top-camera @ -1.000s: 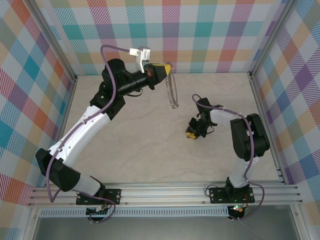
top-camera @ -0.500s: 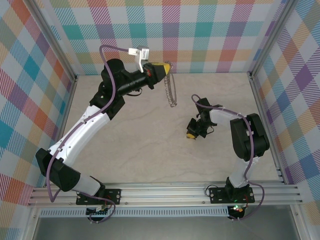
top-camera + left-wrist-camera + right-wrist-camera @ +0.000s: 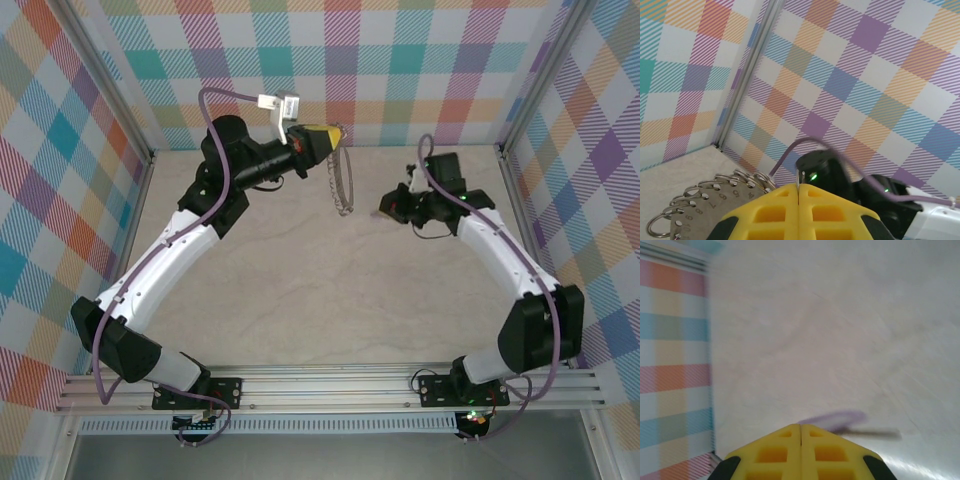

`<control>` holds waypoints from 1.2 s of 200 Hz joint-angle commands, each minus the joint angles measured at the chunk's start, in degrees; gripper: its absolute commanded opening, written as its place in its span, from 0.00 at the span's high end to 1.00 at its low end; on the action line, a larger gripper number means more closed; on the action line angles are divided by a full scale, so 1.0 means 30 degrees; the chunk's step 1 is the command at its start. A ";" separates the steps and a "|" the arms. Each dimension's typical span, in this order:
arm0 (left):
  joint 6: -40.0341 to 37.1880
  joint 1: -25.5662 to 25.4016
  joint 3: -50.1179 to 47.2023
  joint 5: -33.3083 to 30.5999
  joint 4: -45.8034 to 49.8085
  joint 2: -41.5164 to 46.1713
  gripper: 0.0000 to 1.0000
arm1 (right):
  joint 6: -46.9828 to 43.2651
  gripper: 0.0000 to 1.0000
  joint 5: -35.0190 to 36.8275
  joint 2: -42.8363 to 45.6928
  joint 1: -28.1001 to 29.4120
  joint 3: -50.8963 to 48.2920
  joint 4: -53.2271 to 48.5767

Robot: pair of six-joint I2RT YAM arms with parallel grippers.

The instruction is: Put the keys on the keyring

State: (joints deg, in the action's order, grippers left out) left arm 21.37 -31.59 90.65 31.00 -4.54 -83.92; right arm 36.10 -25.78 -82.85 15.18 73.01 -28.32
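With left gripper (image 3: 798, 188) clamped on dangling grey metal disc keyring (image 3: 705, 200), right gripper (image 3: 801, 428) clamped on tiny lilac-headed metal key (image 3: 840, 419): could drop barely pinched key, or miss wobbly ring.

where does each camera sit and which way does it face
top external: above, behind the bases, looking down at the table; both arms, left end effector dangling the keyring, right end effector.
left wrist: on left arm, facing the plaid wall; its end effector, keyring, right arm.
right wrist: on right arm, facing the table; its end effector, blurred key at its tip.
shared: keyring, top and left wrist.
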 commanded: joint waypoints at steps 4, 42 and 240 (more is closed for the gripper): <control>-0.0671 0.0219 0.1518 0.0887 0.0094 0.0033 1.00 | -0.0328 1.00 -0.3280 0.0700 -0.0450 0.1105 0.3235; -0.0790 0.0218 0.2632 0.2259 0.0939 -0.0340 1.00 | 0.0901 1.00 -0.5812 0.1358 -0.1007 0.2615 0.6586; -0.3256 0.0058 0.4644 0.3379 0.2390 -0.1457 1.00 | 0.1124 1.00 -0.8640 0.2013 -0.1192 0.7770 0.6890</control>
State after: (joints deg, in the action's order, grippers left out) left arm 14.66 -31.57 103.35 41.06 5.91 -88.71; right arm 39.88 -49.04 -76.34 11.64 93.78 -8.64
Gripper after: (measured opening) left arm 0.050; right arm 0.050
